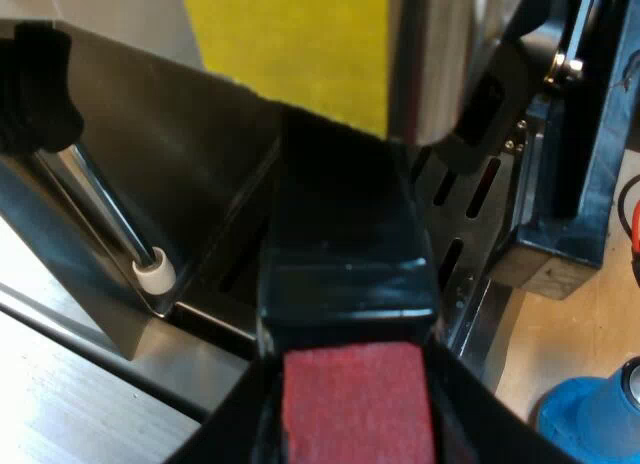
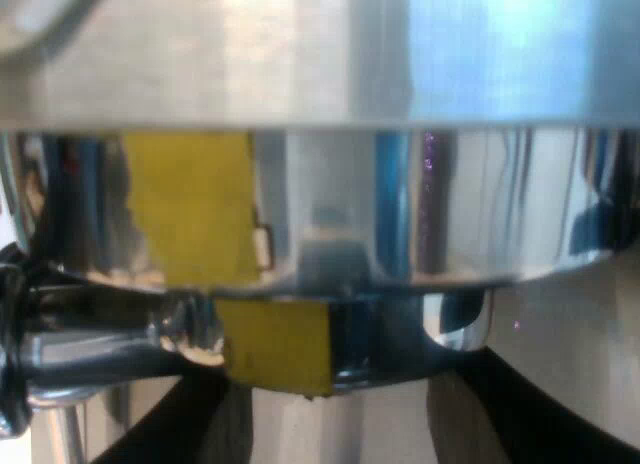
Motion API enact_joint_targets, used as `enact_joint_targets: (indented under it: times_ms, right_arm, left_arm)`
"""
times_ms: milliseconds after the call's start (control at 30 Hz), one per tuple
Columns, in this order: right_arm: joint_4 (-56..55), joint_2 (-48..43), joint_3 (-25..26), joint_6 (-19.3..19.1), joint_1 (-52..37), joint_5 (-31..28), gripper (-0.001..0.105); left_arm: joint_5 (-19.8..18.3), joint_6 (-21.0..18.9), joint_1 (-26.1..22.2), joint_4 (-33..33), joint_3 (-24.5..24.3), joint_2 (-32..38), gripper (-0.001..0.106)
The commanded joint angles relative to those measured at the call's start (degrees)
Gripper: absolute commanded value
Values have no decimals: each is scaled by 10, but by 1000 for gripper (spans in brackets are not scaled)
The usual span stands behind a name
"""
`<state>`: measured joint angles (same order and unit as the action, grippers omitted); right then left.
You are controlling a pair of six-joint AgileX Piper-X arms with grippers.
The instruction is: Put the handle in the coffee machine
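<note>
Gripping handle (image 1: pixel 345 284) in left gripper (image 1: pixel 345 414) jaws, red end out to the left from espresso machine (image 1: pixel 430 54), with right gripper (image 2: pixel 340 439) jaws spread. Seemingly seated; locking twist likely remaining.

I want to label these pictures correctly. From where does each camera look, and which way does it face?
Left wrist view: on the left arm, looking along the dark handle with a red end toward the shiny metal espresso machine; left jaws clamp the handle.
Right wrist view: on the right arm, close before the machine's front, facing it; right jaws stand open.
Shared: the machine's yellow patch.
</note>
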<state>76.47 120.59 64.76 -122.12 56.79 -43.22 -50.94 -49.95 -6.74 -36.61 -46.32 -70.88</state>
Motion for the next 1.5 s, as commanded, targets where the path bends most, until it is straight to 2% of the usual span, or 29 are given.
enact_joint_targets:
  times_ms: [33,500,567,1500]
  right_arm:
    - [47,-13,10,-12,-1,16,43]
    - [43,-21,11,-9,1,5,43]
    - [43,-21,11,30,1,5,43]
    - [12,-21,11,30,1,2,43]
  left_arm:
    - [-80,-12,2,39,-23,20,0]
    - [-76,-12,2,39,-23,20,0]
    - [-76,-12,2,39,-23,20,0]
    - [-76,-12,2,39,-23,20,0]
